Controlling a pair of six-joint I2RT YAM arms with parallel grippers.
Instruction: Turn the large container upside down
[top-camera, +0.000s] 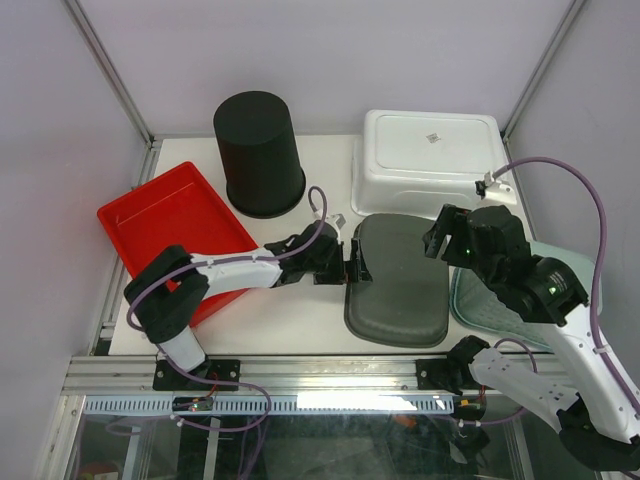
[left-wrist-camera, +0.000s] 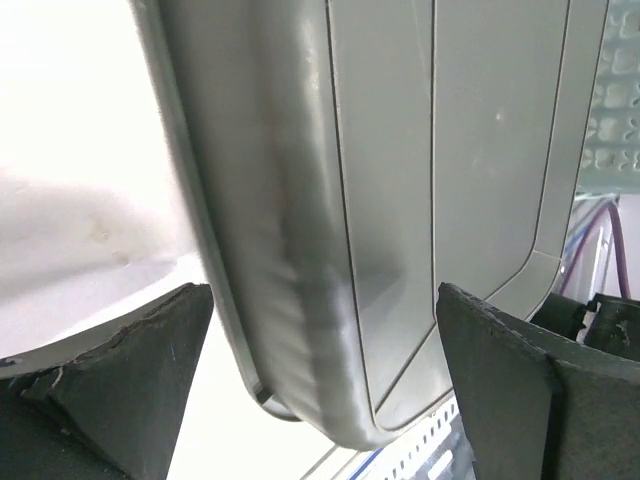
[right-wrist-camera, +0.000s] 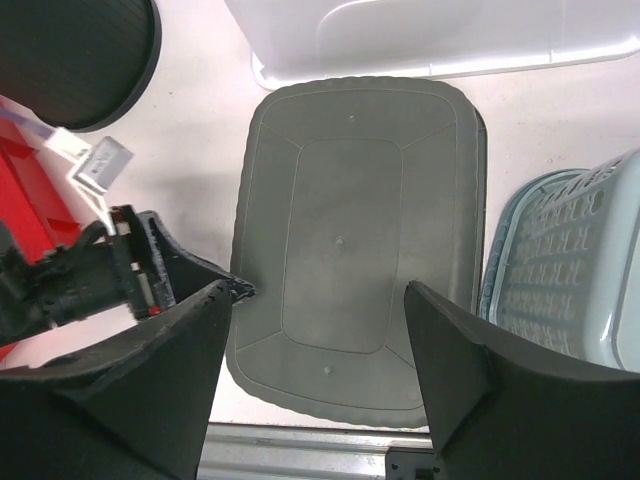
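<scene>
You have white links and black joints on your left arm (top-camera: 235, 268) and right arm (top-camera: 520, 270), each trailing a purple cable (top-camera: 592, 205). Green lights (top-camera: 466, 251) glow on the right one. Your left pincer (left-wrist-camera: 322, 290) has matte black wedge fingers (left-wrist-camera: 120, 390) with frayed edges

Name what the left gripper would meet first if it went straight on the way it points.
The grey container. The left gripper points at its side wall, and the rim lies between the open jaws. Whether anything touches yet is unclear.
</scene>
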